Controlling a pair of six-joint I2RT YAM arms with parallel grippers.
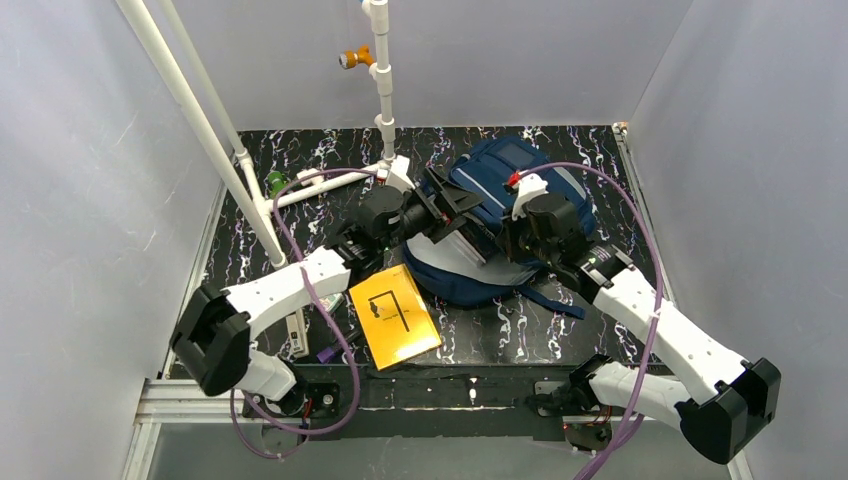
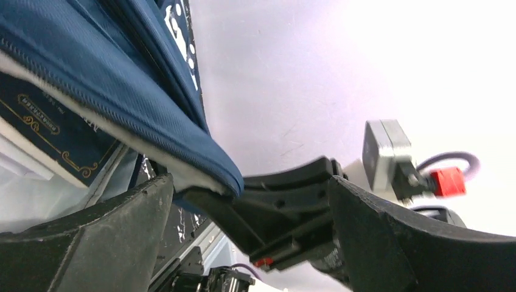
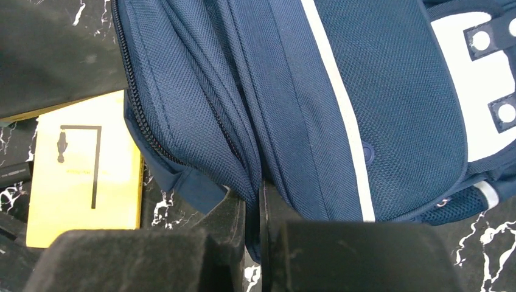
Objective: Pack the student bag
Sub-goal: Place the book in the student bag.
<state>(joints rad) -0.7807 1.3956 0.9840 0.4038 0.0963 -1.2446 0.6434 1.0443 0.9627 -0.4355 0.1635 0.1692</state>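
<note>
The student bag [image 1: 520,175], navy with a white patch, lies at the back centre of the table. My right gripper [image 1: 520,235] is shut on a fold of the bag's fabric at its near edge; the right wrist view shows the fingers pinching it [image 3: 260,207]. My left gripper [image 1: 450,205] is open beside it at the bag's mouth. In the left wrist view the raised bag flap [image 2: 122,91] hangs between my wide-apart fingers [image 2: 91,243], with a dark blue book [image 2: 55,128] showing inside. A yellow book [image 1: 393,315] lies on the table in front of the bag.
A white pipe frame [image 1: 385,100] stands at the back left with an orange fitting [image 1: 355,58]. A green object [image 1: 275,182] lies by the pipe's foot. A small white item [image 1: 297,335] lies near the left arm. Grey walls close in both sides.
</note>
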